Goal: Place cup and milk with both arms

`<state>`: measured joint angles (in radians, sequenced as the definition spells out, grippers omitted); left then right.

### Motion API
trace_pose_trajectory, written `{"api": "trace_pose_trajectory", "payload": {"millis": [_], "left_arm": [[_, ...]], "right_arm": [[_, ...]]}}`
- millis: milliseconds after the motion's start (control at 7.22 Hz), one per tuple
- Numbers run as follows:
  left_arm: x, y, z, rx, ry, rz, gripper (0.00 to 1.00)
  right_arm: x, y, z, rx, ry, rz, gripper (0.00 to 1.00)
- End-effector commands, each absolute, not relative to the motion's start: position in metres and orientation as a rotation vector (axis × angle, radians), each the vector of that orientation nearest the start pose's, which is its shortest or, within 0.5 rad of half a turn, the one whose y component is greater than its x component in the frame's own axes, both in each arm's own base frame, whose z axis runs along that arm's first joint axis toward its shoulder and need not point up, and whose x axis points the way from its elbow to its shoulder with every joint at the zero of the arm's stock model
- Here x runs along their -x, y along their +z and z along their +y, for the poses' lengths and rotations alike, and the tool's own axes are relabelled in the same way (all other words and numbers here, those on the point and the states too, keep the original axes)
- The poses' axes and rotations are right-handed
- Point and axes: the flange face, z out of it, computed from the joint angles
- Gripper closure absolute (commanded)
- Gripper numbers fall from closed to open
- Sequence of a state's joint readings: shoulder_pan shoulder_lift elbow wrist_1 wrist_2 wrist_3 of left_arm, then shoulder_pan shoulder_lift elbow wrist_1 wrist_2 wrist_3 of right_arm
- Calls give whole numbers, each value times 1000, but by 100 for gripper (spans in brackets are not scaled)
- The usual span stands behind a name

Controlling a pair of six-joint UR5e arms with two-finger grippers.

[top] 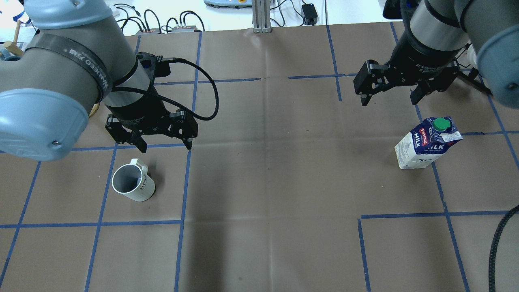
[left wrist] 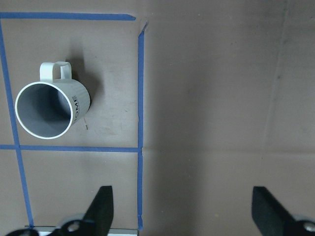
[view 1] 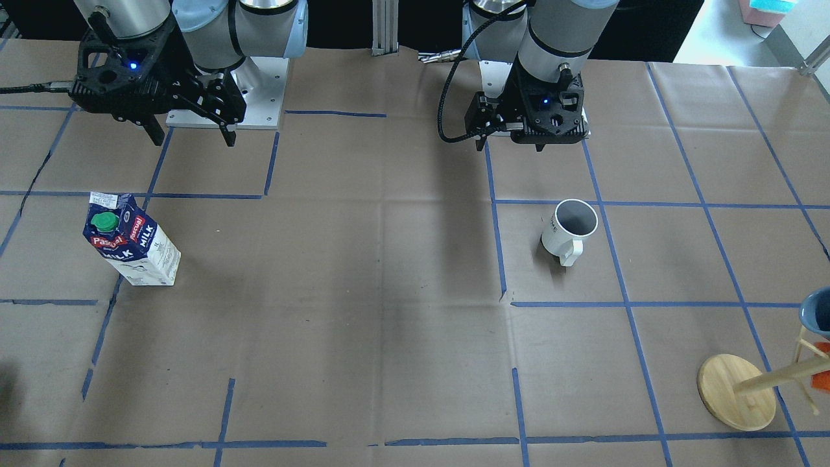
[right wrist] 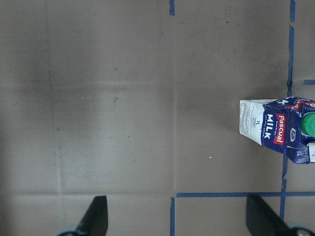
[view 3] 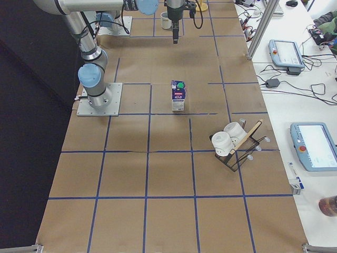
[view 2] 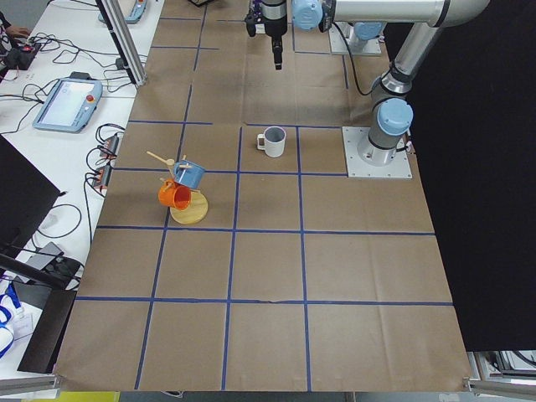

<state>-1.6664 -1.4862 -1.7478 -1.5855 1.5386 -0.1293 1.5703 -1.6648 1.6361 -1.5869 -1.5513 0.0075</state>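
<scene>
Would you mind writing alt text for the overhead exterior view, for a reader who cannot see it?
The left gripper hovers open near an upright white cup, and the right gripper hovers open near a standing milk carton, neither touching. Both objects stand on a brown paper-covered table.

Free room around cup (top: 134,185) (and milk (top: 425,145))

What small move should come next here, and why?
Probably a sideways shift of each arm to centre it over its item. The left gripper and the right gripper both hang open and empty. The cup and the milk stand upright and untouched, off to one side in each wrist view.
</scene>
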Motion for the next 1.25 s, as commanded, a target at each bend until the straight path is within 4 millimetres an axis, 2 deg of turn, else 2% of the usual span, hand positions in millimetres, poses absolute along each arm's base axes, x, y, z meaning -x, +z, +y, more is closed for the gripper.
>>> {"api": "trace_pose_trajectory", "payload": {"millis": [0,138,277,415,554,692,831,1108], "left_arm": [[177,436,-426,32,174,3158,0],[174,437,-427,20,166,3158,0],[169,432,-427,-103,181,3159,0],[152,419,-427,-80,214,3161,1],[121,399,-434,-41,207,3170,1],[97,377,-438,-116,162,3178,1],[75,355,-435,-76,151,3183,1],[28,303,-437,-27,140,3192,1]], "right_arm": [[-133,504,-454,-17,-74,3134,0],[-130,510,-447,-19,-84,3136,0],[-132,508,-448,-9,-101,3129,0],[-135,511,-442,-13,-98,3123,0],[-137,506,-438,-6,-84,3120,0],[-139,500,-435,-7,-57,3119,0],[-139,502,-435,-4,-76,3119,0],[-135,493,-440,-19,-48,3120,0]]}}
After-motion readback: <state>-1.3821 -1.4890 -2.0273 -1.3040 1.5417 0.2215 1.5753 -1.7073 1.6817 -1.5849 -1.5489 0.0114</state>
